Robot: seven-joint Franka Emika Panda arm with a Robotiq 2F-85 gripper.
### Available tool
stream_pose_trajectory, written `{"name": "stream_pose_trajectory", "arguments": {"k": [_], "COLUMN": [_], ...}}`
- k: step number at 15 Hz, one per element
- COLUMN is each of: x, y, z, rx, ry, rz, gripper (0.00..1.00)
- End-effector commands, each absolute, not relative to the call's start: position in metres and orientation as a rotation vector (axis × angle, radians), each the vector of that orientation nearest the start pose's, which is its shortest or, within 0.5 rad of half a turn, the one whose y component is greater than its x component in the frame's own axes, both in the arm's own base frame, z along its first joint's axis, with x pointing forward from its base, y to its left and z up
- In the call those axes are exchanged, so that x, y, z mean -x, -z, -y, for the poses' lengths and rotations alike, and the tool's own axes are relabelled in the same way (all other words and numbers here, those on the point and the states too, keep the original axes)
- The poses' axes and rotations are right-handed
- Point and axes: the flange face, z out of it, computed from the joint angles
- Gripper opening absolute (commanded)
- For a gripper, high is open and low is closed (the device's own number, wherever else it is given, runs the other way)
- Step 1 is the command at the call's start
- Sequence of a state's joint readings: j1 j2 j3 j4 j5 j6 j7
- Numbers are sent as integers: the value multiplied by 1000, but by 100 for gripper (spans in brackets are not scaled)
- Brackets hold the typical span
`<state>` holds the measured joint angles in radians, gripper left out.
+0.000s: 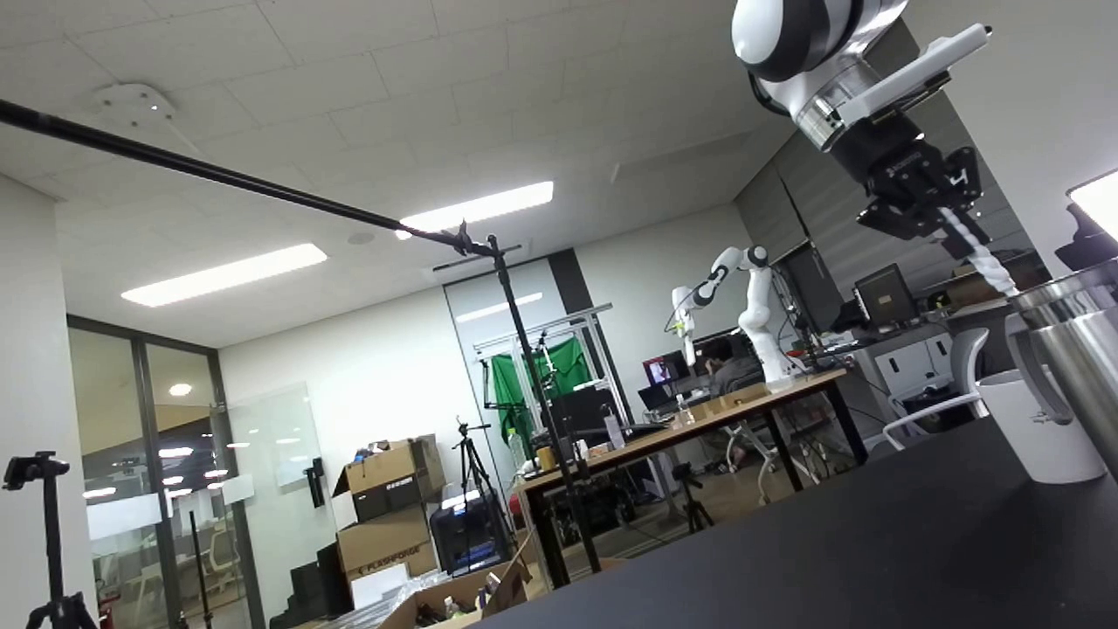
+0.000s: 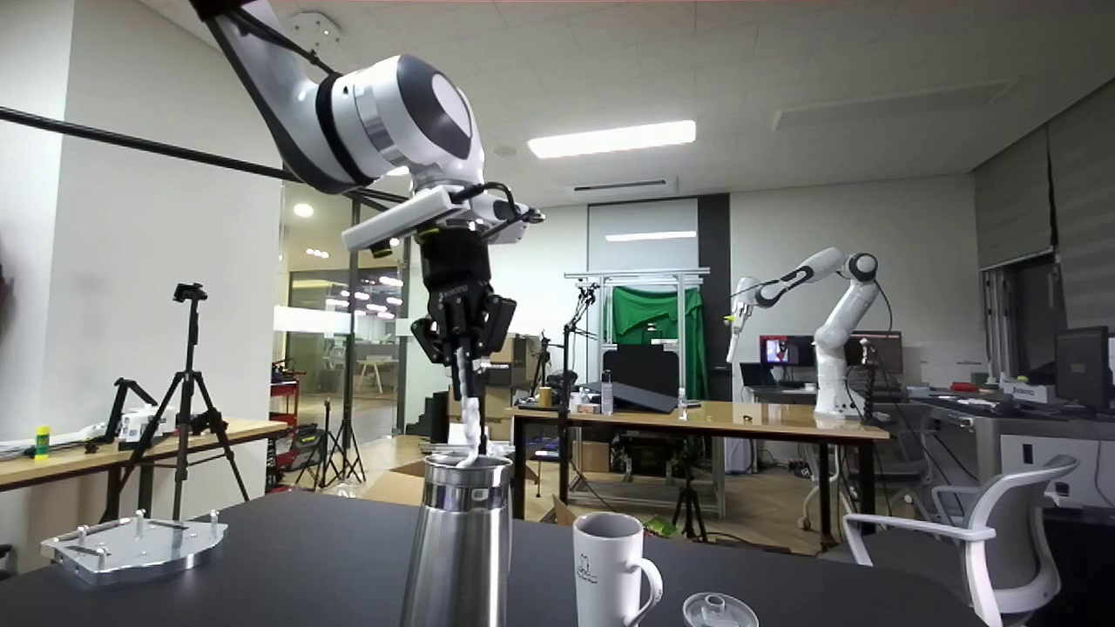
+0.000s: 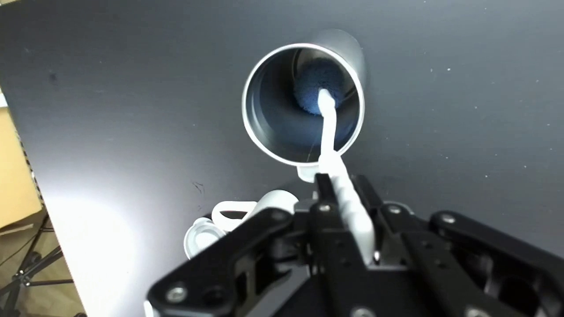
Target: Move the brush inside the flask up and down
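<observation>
The flask [image 2: 462, 557] is a tall brushed-metal cylinder standing upright on the dark table; it also shows in an exterior view [image 1: 1083, 349] and in the wrist view [image 3: 245, 108]. The brush [image 2: 471, 427] has a white twisted handle that also shows in the wrist view [image 3: 328, 130] and in an exterior view [image 1: 991, 269]. Its dark blue head [image 3: 315, 83] is down inside the flask, near the wall. My gripper [image 3: 342, 178] is shut on the upper handle, above the rim, in both exterior views [image 2: 464, 370] [image 1: 956, 231]. The handle slants and passes close over the rim.
A white mug [image 2: 605, 566] stands right beside the flask, also in the wrist view [image 3: 276, 200]. A clear lid [image 2: 719, 611] lies beyond the mug. A metal plate with pegs [image 2: 135, 547] lies on the table [image 2: 305, 557] at the left. A grey chair [image 2: 1002, 531] stands at the right.
</observation>
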<state>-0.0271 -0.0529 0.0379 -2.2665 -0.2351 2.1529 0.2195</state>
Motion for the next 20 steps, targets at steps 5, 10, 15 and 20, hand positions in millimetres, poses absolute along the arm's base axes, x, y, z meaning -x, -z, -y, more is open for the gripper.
{"name": "stream_pose_trajectory", "arguments": {"k": [5,10,15,20], "x": [-491,-474,-471,-471], "y": [-424,-468,-480,-472], "z": [-41,-40,-12,24], "rx": [3341,3325,3254,3231], "ry": [78,222,259,234], "rz": [-27,-27,-128,-242], "gripper": [4,4,4,4]}}
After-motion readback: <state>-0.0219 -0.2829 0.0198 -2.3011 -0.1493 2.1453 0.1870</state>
